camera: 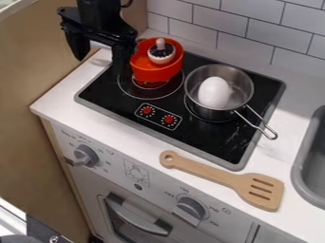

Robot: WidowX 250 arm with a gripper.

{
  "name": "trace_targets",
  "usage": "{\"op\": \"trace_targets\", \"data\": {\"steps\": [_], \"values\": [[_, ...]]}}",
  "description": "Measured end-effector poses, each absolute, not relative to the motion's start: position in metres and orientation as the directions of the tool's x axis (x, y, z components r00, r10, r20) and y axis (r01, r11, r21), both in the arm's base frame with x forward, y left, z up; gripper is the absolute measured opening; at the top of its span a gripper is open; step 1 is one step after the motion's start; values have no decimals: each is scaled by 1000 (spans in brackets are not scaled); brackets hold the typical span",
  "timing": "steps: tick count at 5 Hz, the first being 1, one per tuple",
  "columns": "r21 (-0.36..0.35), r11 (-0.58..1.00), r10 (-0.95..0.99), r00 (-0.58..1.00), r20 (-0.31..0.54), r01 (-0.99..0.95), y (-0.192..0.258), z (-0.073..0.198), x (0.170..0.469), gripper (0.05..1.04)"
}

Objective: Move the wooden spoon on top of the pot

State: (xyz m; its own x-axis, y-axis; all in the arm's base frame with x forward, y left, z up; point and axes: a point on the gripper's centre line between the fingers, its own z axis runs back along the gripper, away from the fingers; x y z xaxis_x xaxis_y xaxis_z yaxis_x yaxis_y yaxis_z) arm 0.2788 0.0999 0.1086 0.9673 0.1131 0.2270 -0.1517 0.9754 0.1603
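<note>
My gripper (98, 56) hangs at the upper left, over the counter's back left corner, its two fingers spread apart and open. It is left of the orange pot and far from the wooden spoon. The wooden spoon (211, 174), a slotted spatula shape, lies flat on the white counter along the stove's front edge, its round handle end to the left and its slotted blade to the right. On the right rear of the black stove stands the metal pot (232, 110), holding a white egg (215, 92), its wire handle angled toward the front right.
Close beside my gripper, an orange pot (154, 72) on the left burner holds a small round dark-and-white object (161, 53). The grey sink (303, 178) is at the right edge. A tiled wall (251, 33) rises behind, and a tan panel (32, 57) stands at left.
</note>
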Motion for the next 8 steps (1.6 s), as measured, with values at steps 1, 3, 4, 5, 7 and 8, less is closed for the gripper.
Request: {"op": "trace_targets", "data": {"steps": [1,3,4,5,7,8], "values": [[151,978,110,974,198,-141,99,100,276,1000],[91,989,97,973,211,-119,93,95,271,1000],[75,992,80,972,220,-98,69,101,267,999],[38,995,85,967,241,-97,51,96,256,1000],[6,994,106,967,230,-110,1,88,247,1000],[-1,992,126,970,207,-128,-18,89,243,1000]]}}
